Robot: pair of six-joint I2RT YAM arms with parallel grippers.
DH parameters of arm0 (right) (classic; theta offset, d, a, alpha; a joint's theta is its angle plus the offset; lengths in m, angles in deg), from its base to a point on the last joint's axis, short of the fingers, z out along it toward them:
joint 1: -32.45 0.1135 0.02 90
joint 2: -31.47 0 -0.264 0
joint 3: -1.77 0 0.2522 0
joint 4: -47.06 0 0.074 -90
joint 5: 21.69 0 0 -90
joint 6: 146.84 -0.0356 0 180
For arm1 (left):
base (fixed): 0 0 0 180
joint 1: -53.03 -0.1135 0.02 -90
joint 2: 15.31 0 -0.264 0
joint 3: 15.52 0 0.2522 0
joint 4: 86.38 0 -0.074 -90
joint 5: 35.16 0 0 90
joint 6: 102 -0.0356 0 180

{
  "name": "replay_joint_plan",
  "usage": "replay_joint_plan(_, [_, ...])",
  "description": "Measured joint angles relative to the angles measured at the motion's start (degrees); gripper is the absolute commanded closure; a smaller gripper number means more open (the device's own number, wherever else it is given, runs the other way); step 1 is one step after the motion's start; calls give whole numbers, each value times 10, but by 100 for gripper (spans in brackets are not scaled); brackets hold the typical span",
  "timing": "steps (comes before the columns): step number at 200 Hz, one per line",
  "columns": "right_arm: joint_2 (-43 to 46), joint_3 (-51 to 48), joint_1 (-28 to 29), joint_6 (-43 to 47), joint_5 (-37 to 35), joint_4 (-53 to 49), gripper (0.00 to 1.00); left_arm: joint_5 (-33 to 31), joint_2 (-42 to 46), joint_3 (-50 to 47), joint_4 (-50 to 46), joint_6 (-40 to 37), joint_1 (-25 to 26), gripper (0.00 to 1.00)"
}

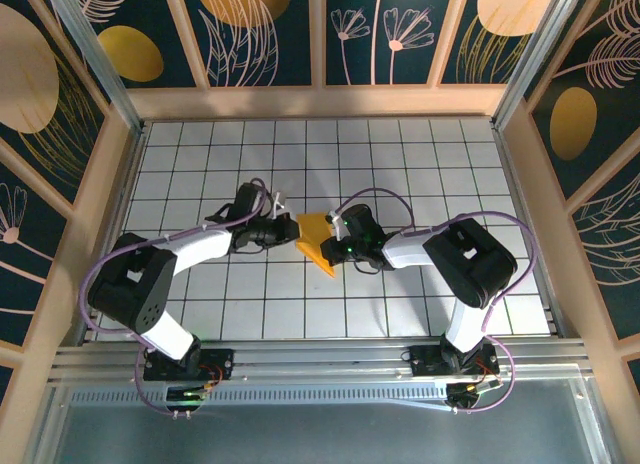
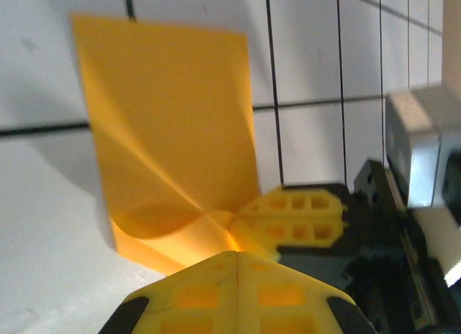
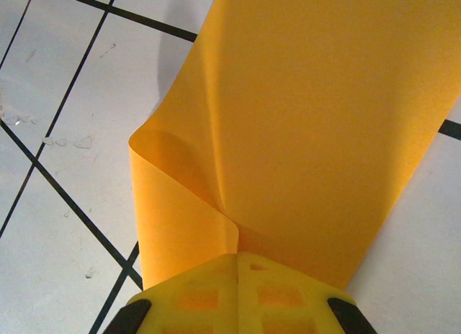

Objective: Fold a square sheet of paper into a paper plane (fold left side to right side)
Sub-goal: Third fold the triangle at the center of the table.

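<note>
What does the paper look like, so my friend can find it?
Start at the white tiled table. In its middle the right gripper pinches the sheet of paper. It is thin, orange-yellow and curled over, unlike the flat white tiles.

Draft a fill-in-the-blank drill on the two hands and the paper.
1. The left hand and the right hand are both ____.
2. Seen from above, the paper sits ____ the two hands.
3. The table has white tiles with ____ lines.
Missing words: shut; between; black.
</note>
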Motion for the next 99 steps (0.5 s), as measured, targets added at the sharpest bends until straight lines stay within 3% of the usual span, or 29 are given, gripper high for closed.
replay_joint_plan(99, [0, 0, 0, 0, 0, 0, 100, 17, -93, 0, 69, 45, 30, 99])
